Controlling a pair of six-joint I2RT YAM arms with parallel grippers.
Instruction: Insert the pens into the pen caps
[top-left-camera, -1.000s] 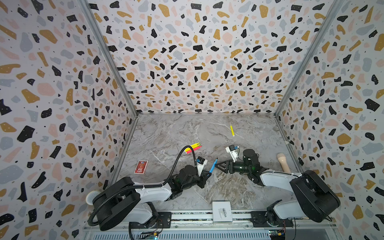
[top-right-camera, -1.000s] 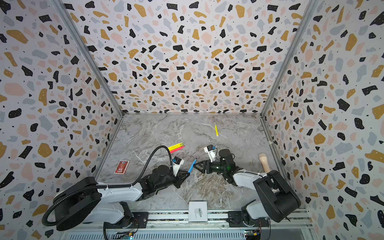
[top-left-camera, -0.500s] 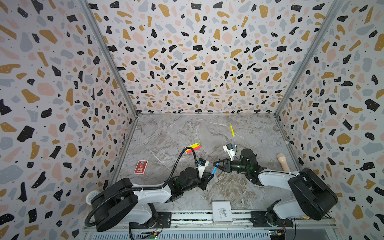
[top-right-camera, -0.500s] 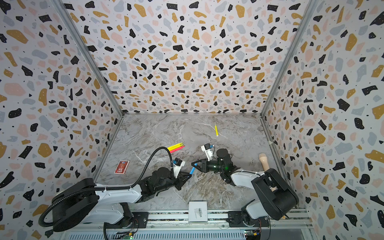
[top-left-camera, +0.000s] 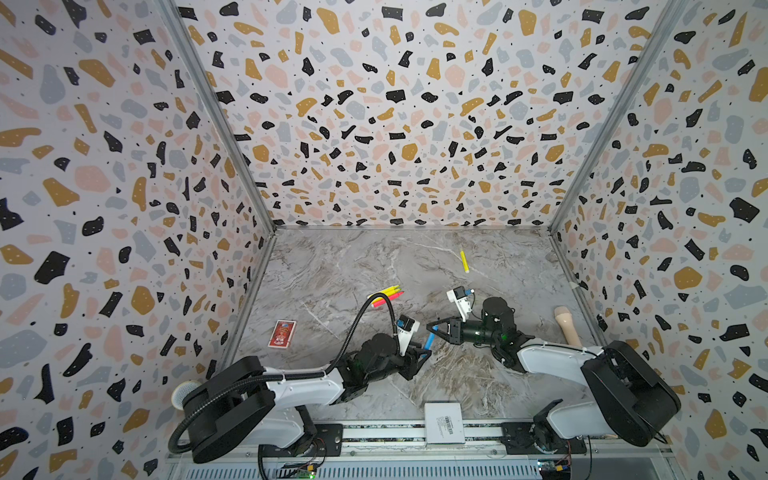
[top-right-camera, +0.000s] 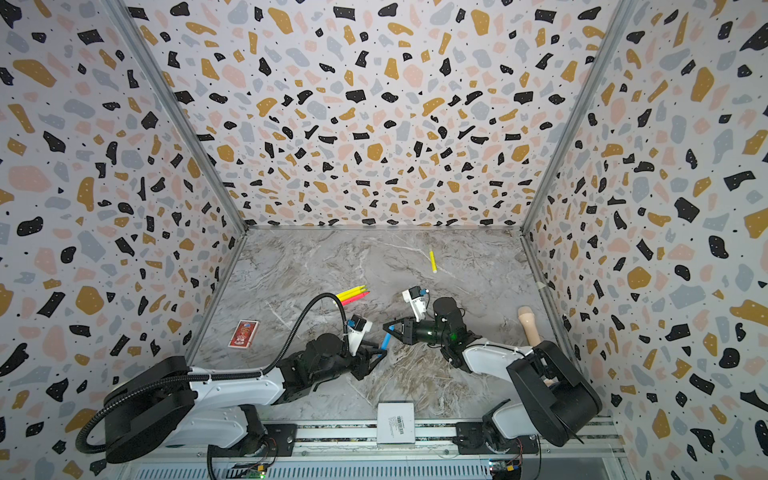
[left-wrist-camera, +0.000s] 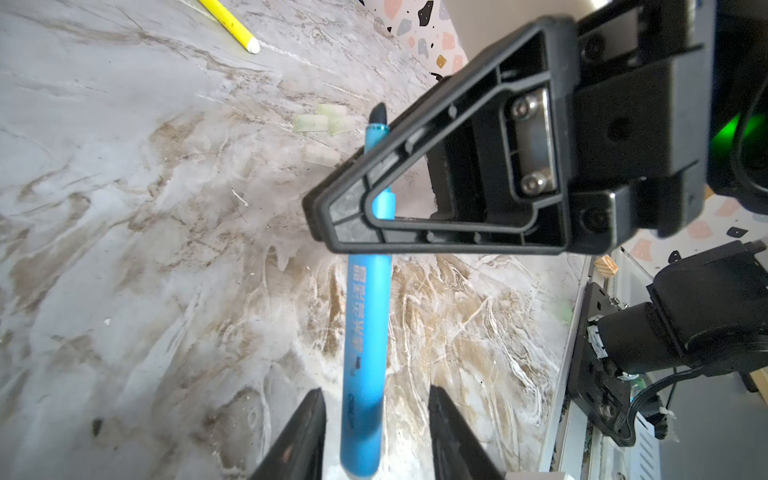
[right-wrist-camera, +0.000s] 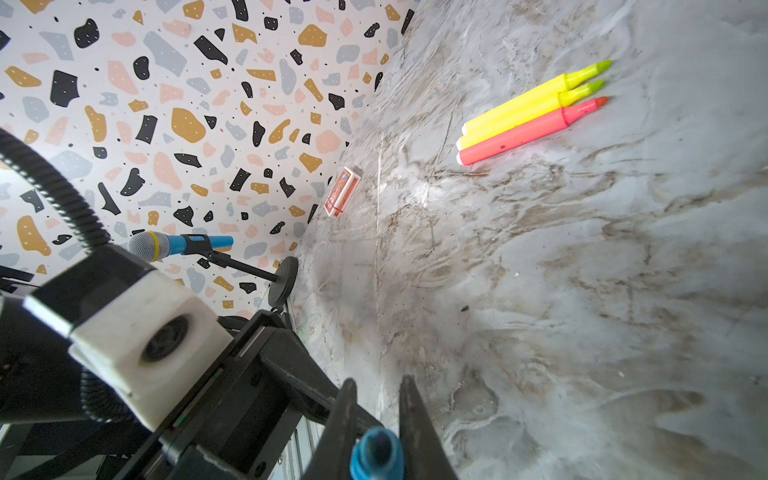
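a blue pen (left-wrist-camera: 365, 332) is held above the marble table (top-left-camera: 332, 270), clamped near its tip by the right gripper (top-left-camera: 433, 327); the left gripper (top-left-camera: 420, 354) is parted around its rear end, gaps showing. white characters printed along the barrel cannot be read.

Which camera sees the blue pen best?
The left wrist view: the blue pen fills it, nearly full length, printing visible. Both top views show it tiny. The right wrist view shows only its round end.
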